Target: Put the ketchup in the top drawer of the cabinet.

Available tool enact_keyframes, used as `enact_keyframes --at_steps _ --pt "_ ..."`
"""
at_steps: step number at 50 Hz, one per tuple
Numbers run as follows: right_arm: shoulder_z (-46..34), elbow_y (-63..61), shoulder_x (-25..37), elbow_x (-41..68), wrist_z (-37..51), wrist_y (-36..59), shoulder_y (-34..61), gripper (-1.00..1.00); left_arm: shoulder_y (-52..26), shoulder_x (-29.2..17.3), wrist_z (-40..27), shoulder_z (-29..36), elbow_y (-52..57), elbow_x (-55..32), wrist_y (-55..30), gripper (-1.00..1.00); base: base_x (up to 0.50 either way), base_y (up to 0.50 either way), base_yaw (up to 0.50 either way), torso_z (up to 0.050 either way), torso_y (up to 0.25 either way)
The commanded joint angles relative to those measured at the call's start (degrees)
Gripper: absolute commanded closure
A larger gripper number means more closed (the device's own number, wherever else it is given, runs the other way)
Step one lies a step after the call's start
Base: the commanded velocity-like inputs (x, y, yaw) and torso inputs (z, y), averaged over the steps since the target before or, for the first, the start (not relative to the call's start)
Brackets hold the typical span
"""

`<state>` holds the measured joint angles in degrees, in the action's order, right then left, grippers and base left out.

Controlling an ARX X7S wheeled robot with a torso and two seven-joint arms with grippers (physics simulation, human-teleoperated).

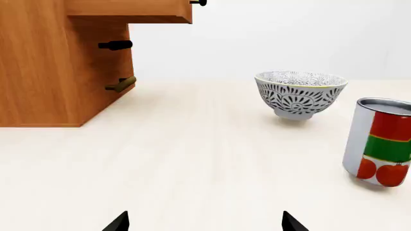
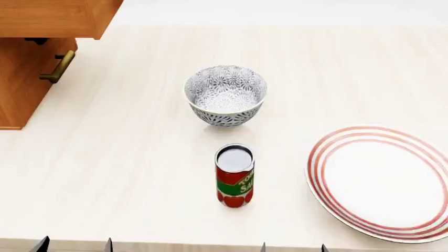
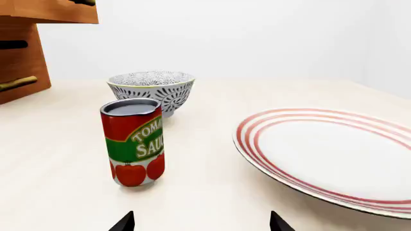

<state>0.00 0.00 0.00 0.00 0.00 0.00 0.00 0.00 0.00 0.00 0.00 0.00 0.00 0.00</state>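
Red-labelled tin ketchup can [image 2: 234,176] upright near desk [image 2: 126,168] front edge, untouched. Right pincer [image 3: 201,222] wide, empty; left pincer [image 1: 205,223] likewise. Advice: right pincer straddles can mid-label, squarely, avoiding grey patterned bowl [image 2: 225,94] behind. Orange-brown wooden top drawer [image 2: 52,18] stands open.

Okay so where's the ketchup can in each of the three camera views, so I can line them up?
Left wrist view: the ketchup stands at the right edge, partly cut off.
Head view: it stands upright near the centre, just below the middle.
Right wrist view: it stands left of centre, label facing the camera.
Shared landmark: the patterned bowl, just behind the can in all three views.
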Motion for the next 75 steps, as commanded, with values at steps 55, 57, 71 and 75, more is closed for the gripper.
enact_keyframes --at_steps 55,57,71,75 --pt "-1.9 -30.0 8.0 5.4 7.5 10.6 3.4 -1.00 -3.6 -7.0 -10.5 2.1 34.2 -4.3 -17.3 -1.00 0.21 0.00 0.00 0.000 0.000" --pt "-1.6 -29.5 8.1 5.8 7.6 10.3 3.4 -1.00 -3.8 -7.2 -10.8 2.2 34.2 -4.1 -17.4 -1.00 0.50 0.00 0.00 0.000 0.000" --pt "-2.3 -27.8 8.5 6.5 8.3 9.0 3.9 -1.00 -4.1 -8.0 -11.7 2.3 32.4 -4.9 -16.5 -1.00 0.16 0.00 0.00 0.000 0.000" --pt "-2.6 -27.4 8.7 6.6 8.4 8.8 4.0 -1.00 -4.0 -8.2 -12.0 2.5 32.4 -5.0 -16.6 -1.00 0.00 0.00 0.00 0.000 0.000"
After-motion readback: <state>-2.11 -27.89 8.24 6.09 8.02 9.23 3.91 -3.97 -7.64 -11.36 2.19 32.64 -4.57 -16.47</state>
